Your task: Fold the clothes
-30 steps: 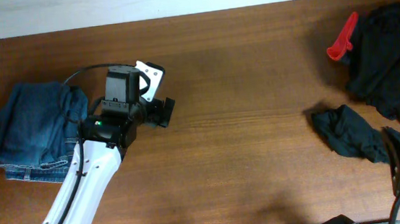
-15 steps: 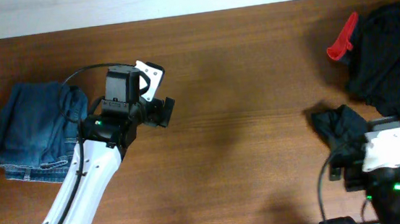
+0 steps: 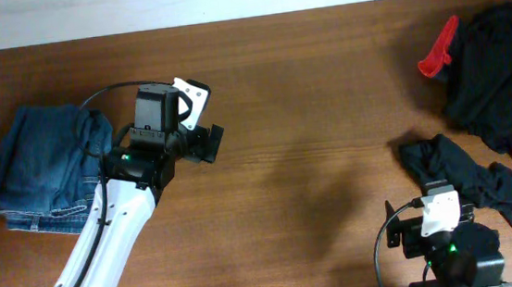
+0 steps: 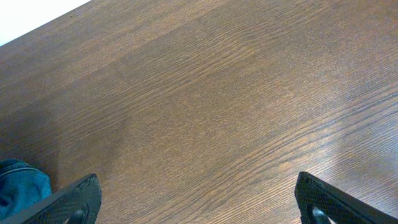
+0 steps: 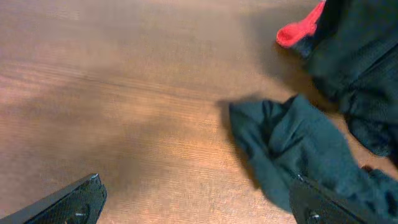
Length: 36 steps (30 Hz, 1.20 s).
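Observation:
The blue denim jeans [image 3: 40,172] lie folded in a compact stack at the table's left edge; a corner of them shows in the left wrist view [image 4: 18,185]. Just right of the stack, my left gripper [image 3: 200,120] hovers open, and between its fingertips [image 4: 199,200] there is only bare wood. My right gripper [image 3: 437,213] is at the front right, open and empty [image 5: 199,200]. Its right finger [image 5: 329,202] hangs over the near edge of a dark green garment [image 5: 298,146].
The dark green garment [image 3: 459,177] lies crumpled at the right. Behind it is a heap of black clothing [image 3: 501,76] with a red piece [image 3: 438,48] at its left edge. The brown wooden table [image 3: 309,111] meets a white wall at the back.
The right arm has come in from the right edge, moving left and towards the table's front. The left arm and the jeans have stayed still.

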{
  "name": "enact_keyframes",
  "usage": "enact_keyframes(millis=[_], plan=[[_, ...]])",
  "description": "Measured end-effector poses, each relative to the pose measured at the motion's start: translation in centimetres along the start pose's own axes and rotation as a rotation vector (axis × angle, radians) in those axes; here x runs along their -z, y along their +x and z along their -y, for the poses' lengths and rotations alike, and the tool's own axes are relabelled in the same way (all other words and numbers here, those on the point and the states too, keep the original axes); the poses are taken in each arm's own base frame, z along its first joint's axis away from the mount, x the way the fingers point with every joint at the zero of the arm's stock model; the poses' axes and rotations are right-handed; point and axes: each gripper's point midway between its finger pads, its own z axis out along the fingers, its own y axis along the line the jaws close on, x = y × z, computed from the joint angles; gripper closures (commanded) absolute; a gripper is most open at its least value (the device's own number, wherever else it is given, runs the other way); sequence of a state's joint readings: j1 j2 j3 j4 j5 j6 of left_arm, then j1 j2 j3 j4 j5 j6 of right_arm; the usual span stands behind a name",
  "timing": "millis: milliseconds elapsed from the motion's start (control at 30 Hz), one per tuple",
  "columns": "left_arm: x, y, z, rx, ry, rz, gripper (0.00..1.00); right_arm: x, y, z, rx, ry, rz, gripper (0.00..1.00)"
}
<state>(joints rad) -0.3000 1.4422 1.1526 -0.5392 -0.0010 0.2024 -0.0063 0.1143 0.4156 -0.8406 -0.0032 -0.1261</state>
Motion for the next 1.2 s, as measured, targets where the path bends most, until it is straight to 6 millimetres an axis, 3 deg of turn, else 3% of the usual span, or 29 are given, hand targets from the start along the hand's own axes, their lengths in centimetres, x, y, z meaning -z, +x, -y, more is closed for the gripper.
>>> enact_keyframes(millis=[567,1200], plan=[[0.0,0.0,0.0,0.000,0.000,0.000,0.01,-3.8,7.3,-1.0,-0.004,-0.027,-0.163,0.01],[0.0,0.0,0.1,-0.001,0.001,0.001,0.01,-4.0,7.3,-1.0,-0.004,-0.027,-0.157,0.01]])
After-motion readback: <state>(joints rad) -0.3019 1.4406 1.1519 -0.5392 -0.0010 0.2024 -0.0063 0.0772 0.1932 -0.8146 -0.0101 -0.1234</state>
